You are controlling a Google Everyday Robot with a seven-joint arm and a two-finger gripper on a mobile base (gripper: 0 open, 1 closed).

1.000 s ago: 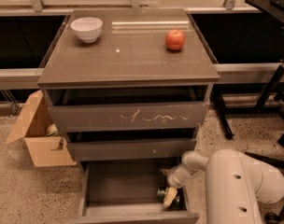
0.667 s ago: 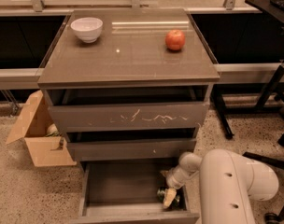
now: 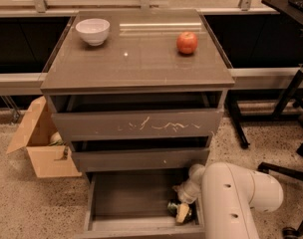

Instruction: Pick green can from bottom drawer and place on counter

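Observation:
The bottom drawer (image 3: 126, 199) is pulled open at the foot of the cabinet, and its floor is bare on the left. The green can (image 3: 172, 208) shows as a small dark shape in the drawer's front right corner, partly hidden. My gripper (image 3: 182, 212) reaches down into that corner and sits right at the can. My white arm (image 3: 231, 198) comes in from the lower right. The counter (image 3: 136, 63) is the glossy grey-brown top of the cabinet.
A white bowl (image 3: 92, 31) stands at the counter's back left and a red apple (image 3: 187, 42) at its back right. The drawer with white scratches (image 3: 136, 126) is slightly open above. A cardboard box (image 3: 42, 148) sits on the floor to the left and black chair legs (image 3: 291, 183) to the right.
My arm's white body has shifted a little to the left, closer to the cabinet. The gripper stays at the can in the drawer's front right corner.

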